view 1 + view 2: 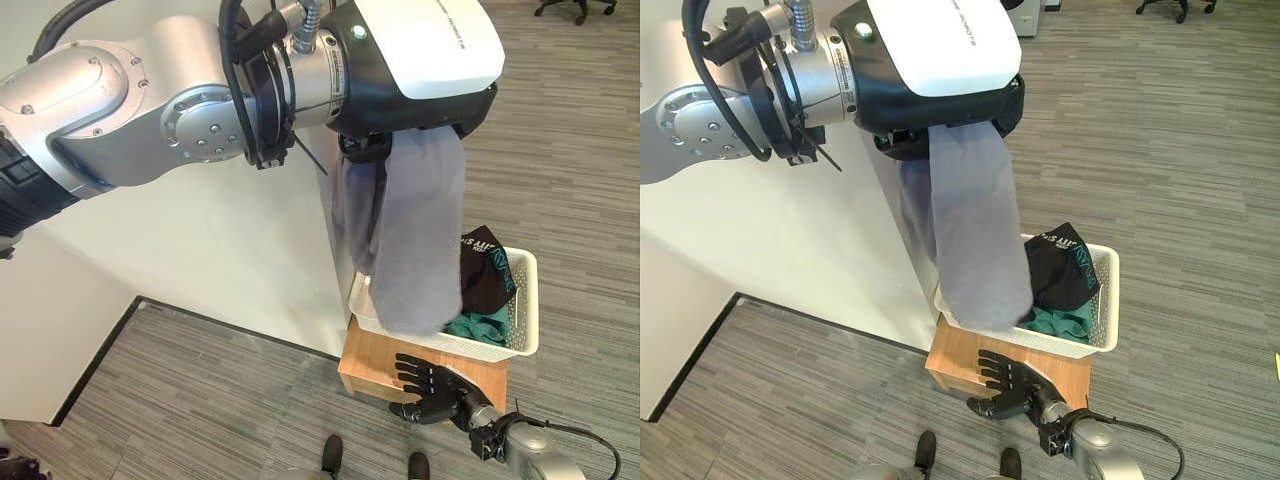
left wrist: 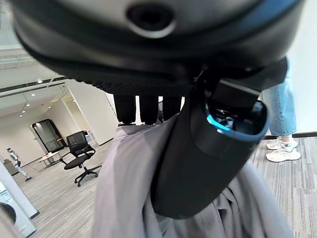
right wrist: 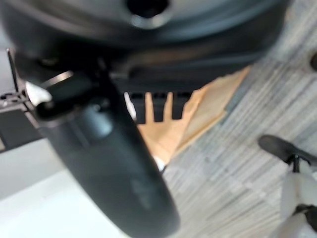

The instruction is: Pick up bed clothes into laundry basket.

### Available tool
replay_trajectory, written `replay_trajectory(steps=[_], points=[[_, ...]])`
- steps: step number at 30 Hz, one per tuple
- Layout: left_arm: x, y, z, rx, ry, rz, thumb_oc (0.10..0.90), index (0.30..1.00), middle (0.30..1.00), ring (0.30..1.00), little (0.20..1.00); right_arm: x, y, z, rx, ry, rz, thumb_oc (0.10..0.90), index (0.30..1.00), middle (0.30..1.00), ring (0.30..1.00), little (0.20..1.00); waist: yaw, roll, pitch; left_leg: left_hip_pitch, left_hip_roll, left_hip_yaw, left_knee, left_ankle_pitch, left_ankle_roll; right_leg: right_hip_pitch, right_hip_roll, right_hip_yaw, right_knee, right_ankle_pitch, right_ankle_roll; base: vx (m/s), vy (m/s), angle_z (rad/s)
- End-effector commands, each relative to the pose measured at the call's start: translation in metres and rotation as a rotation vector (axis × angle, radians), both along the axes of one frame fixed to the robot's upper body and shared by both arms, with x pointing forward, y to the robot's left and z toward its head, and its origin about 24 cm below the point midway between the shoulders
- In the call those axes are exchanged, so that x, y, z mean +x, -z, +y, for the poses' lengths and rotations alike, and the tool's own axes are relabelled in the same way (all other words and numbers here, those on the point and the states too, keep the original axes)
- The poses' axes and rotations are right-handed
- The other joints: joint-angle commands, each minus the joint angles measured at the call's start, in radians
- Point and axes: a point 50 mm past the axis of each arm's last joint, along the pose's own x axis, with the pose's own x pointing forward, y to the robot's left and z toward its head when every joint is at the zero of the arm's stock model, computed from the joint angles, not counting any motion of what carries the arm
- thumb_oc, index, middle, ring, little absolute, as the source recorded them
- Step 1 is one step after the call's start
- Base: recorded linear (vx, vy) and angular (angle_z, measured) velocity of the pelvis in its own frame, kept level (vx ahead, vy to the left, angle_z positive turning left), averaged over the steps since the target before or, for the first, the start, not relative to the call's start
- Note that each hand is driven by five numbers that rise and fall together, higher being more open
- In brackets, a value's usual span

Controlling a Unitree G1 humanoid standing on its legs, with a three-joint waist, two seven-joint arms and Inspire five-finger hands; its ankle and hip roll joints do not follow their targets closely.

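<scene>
Left eye view: left hand [image 1: 375, 140] at upper centre, fingers curled around grey cloth [image 1: 415, 240] hanging into white laundry basket [image 1: 525, 300]; right hand [image 1: 425, 385] lower right, fingers spread over wooden stand [image 1: 365, 365]

The left arm is raised and extended forward; the left hand [image 2: 198, 163] points nearly horizontally, fingers [image 2: 141, 108] and thumb curled closed around a grey garment [image 1: 415, 235]. The right hand [image 1: 432, 388] is held low, fingers straight and spread, palm down.
</scene>
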Motion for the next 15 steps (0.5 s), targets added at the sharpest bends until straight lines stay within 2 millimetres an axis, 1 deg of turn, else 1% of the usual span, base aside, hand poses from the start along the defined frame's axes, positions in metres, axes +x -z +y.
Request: replay_trajectory(steps=[1, 4, 8, 11, 15], points=[[0.005, -0.051, 0.012, -0.241, -0.044, -0.068, 0.400, 0.300, 0.300, 0.300, 0.300, 0.002, -0.023, -0.002, 0.050, -0.025, -0.119, 0.800, 0.900, 0.900, 0.900, 0.900, 0.001, -0.034, -0.068, -0.028, 0.007, -0.022, -0.001, -0.040, -0.017, 0.026, 0.016, 0.001, -0.010, -0.048, 0.039, 0.00, 0.000, 0.00], [0.006, -0.042, 0.009, -0.253, -0.016, -0.007, 0.400, 0.300, 0.300, 0.300, 0.300, -0.001, -0.020, -0.004, 0.045, -0.007, -0.109, 0.800, 0.900, 0.900, 0.900, 0.900, -0.008, -0.022, -0.060, -0.029, 0.004, -0.021, -0.001, -0.037, -0.017, 0.025, 0.014, -0.001, -0.010, -0.045, 0.038, 0.00, 0.016, -0.03], [0.001, -0.034, -0.002, -0.229, 0.036, 0.034, 0.400, 0.300, 0.300, 0.300, 0.300, -0.001, -0.020, -0.004, 0.043, -0.004, -0.107, 0.800, 0.900, 0.900, 0.900, 0.900, -0.018, -0.008, -0.055, -0.032, 0.002, -0.018, -0.001, -0.036, -0.018, 0.019, 0.012, 0.001, -0.010, -0.045, 0.038, 0.00, 0.000, 0.00], [-0.003, -0.031, -0.008, -0.221, 0.063, 0.046, 0.400, 0.300, 0.300, 0.300, 0.300, 0.001, -0.023, -0.005, 0.039, -0.006, -0.116, 0.800, 0.900, 0.900, 0.900, 0.900, -0.024, 0.003, -0.049, -0.034, 0.002, -0.014, -0.001, -0.035, -0.019, 0.014, 0.013, 0.009, -0.010, -0.044, 0.039, -0.01, 0.011, -0.02], [0.002, -0.031, -0.009, -0.245, 0.057, 0.055, 0.400, 0.300, 0.300, 0.300, 0.300, 0.003, -0.027, -0.009, 0.028, 0.004, -0.130, 0.800, 0.900, 0.900, 0.900, 0.900, -0.041, 0.015, -0.036, -0.038, 0.003, -0.007, -0.001, -0.034, -0.020, 0.001, 0.014, 0.023, -0.010, -0.041, 0.037, -0.01, 0.007, -0.06]])
